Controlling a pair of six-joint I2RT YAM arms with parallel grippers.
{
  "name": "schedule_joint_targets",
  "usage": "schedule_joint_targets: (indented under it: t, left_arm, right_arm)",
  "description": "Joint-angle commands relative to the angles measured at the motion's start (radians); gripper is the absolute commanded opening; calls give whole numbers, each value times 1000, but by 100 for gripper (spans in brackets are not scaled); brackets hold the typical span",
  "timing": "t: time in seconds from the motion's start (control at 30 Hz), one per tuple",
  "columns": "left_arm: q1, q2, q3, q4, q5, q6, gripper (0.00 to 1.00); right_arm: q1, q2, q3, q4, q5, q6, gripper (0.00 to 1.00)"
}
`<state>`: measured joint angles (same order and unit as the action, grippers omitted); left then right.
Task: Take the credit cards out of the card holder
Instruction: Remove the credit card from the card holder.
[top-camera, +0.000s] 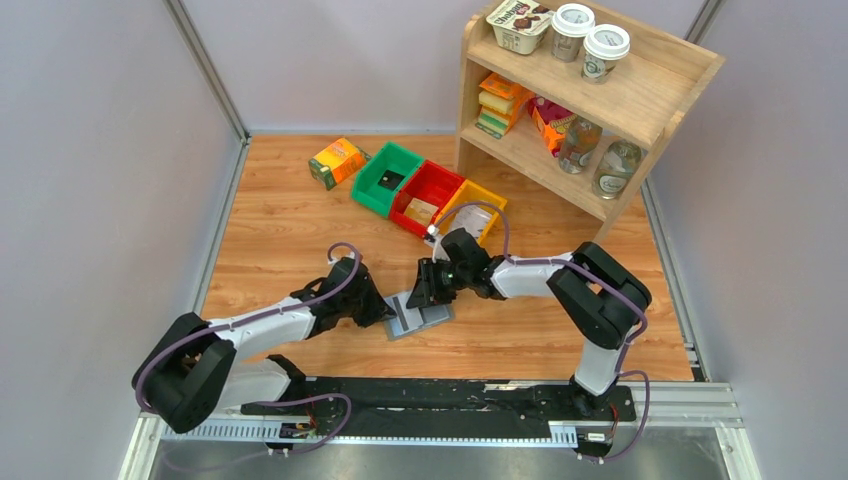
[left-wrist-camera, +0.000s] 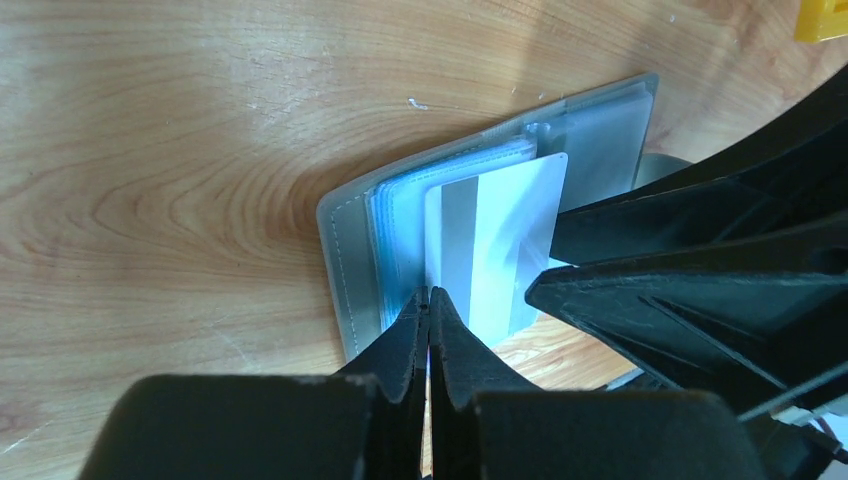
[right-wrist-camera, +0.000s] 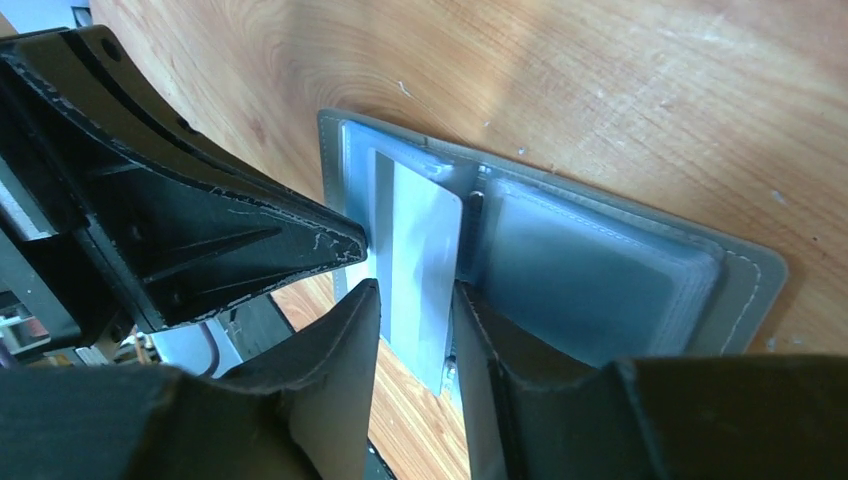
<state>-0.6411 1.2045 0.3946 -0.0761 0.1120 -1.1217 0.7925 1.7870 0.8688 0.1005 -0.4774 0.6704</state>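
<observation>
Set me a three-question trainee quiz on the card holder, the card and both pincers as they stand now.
1. True or false: the small grey bifold card holder lies folded shut on the wooden table.
2. Whose fingers straddle the white plastic card with a grey stripe? A: the left arm's. B: the right arm's. C: neither's.
3. Fill in: the left pincer is ___.
Key: 1 false, it lies open; 2 B, the right pincer; 3 shut.
</observation>
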Motion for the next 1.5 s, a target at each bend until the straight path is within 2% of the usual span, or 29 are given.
schedule_joint_targets:
  t: [0.0, 0.17, 0.3, 0.47, 0.57, 0.77, 1.07, 1.27, 1.37, 1.47]
  left_arm:
    - [-3, 0, -48, -17, -26, -24, 0]
    - [-3, 7, -49, -14, -26, -26, 0]
    - [-3, 9, -51, -11, -25, -30, 0]
    - [-2, 21, -56, -11, -25, -35, 0]
    - [-2, 33, -56, -5, -17, -33, 0]
    - [-2, 41, -54, -1, -12, -29, 0]
    - [-2, 17, -53, -7, -17, -23, 0]
    - [0, -123, 24, -165, -96, 51, 1]
    - [7, -207, 88, -299, -158, 115, 11]
    - [35, -276, 157, -402, -184, 174, 28]
  right_arm:
    - [-25, 34, -48, 148, -82, 57, 36]
    - [-32, 43, -60, 188, -107, 69, 29]
    - [-41, 43, -70, 212, -121, 74, 15]
    - [-61, 31, -90, 234, -148, 71, 9]
    - [-76, 20, -103, 246, -173, 55, 2]
    - [-110, -17, -122, 216, -181, 23, 0]
    - [-130, -165, -97, -56, -57, -109, 0]
    - [-128, -310, -15, -310, 78, -238, 0]
    - [-119, -362, 74, -467, 183, -319, 0]
    - [-101, -383, 191, -606, 317, -403, 0]
